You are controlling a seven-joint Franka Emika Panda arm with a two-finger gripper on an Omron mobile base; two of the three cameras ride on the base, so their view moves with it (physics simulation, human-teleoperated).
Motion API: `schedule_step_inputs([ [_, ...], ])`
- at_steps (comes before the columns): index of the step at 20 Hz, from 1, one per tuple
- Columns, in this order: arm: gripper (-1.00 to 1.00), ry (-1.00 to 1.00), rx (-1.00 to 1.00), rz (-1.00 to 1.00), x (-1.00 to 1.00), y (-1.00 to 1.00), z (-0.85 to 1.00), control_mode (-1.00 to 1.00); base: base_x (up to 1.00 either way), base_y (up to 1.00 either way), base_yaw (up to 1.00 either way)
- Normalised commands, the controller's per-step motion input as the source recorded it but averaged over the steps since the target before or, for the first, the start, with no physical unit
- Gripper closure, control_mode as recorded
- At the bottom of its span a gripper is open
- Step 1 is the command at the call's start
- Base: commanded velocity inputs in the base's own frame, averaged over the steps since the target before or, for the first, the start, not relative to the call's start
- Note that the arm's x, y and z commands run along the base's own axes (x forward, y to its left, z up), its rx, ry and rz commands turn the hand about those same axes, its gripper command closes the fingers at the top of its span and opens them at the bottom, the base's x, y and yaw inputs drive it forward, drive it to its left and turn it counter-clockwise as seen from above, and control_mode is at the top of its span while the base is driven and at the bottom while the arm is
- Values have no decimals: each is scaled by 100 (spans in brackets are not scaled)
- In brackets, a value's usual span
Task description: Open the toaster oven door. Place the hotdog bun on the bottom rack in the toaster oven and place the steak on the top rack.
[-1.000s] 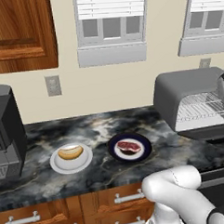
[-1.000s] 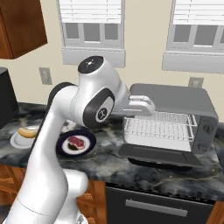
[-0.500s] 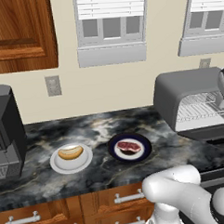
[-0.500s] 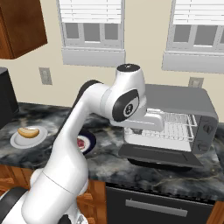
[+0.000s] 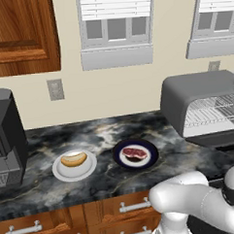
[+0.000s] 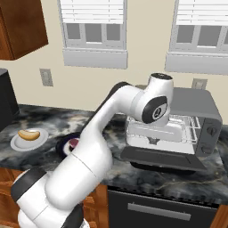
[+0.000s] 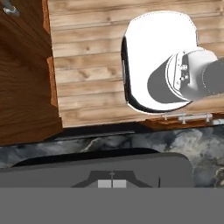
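Observation:
The grey toaster oven stands at the right end of the counter, and its door lies open and flat in front of it. Wire racks show inside the pale cavity. My gripper hangs just in front of the oven mouth above the door, with its fingers shut on nothing. The hotdog bun rests on a white plate left of centre. The steak lies on a dark plate beside it. From the right base view my arm hides most of the steak's plate.
A black boxy appliance stands at the counter's left end. A wooden wall cabinet hangs above it. Wooden drawers run below the counter. The hand view looks down past the door at the wooden floor.
My arm has swung right, from the oven's upper left front corner to the front of its open mouth. The door, bun and steak have not moved.

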Motion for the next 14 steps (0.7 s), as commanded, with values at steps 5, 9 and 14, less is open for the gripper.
schedule_step_inputs([
  [5,100,9,9,0,37,-14,-67,-100,0,0,0],
  [9,100,18,7,0,74,-12,-81,-100,0,0,0],
  [14,100,30,5,0,48,-16,-94,-100,0,0,0],
])
